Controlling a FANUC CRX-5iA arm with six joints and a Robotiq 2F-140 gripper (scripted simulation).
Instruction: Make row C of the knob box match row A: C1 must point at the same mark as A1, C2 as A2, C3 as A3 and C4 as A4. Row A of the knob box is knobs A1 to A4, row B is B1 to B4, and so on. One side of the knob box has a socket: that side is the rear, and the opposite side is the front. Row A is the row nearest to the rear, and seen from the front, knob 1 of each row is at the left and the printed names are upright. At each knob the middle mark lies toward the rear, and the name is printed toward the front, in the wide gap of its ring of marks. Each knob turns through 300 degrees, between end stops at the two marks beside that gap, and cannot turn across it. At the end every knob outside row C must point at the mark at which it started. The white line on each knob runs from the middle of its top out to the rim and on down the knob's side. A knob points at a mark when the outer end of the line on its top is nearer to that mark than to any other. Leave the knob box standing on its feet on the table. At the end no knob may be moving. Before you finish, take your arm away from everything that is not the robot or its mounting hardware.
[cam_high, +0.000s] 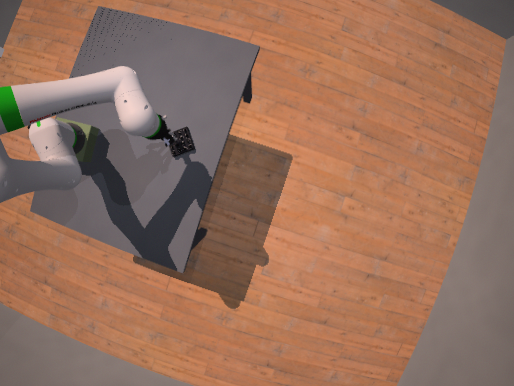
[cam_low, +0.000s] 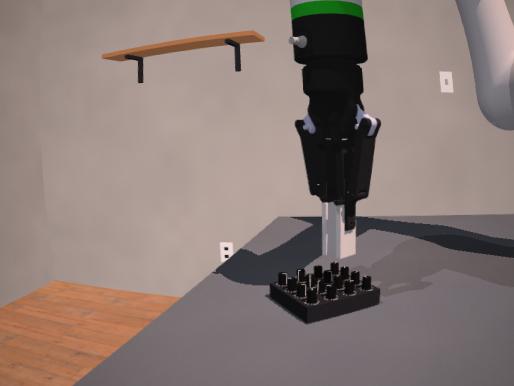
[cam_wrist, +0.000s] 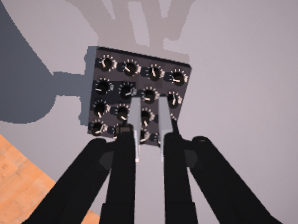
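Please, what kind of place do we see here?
Probably a robot test room: a robot arm over a table with a knob box, and a bare wall shelf.

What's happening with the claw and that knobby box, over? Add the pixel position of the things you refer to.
Claw (cam_low: 341, 256) (cam_wrist: 149, 110) above the box (cam_high: 182, 141) (cam_low: 332, 311) (cam_wrist: 112, 74), nothing gripped, fingers slightly apart. Box on the table (cam_high: 165, 65) (cam_low: 215, 345) (cam_wrist: 240, 95). Fingers hide some knobs from the wrist view.
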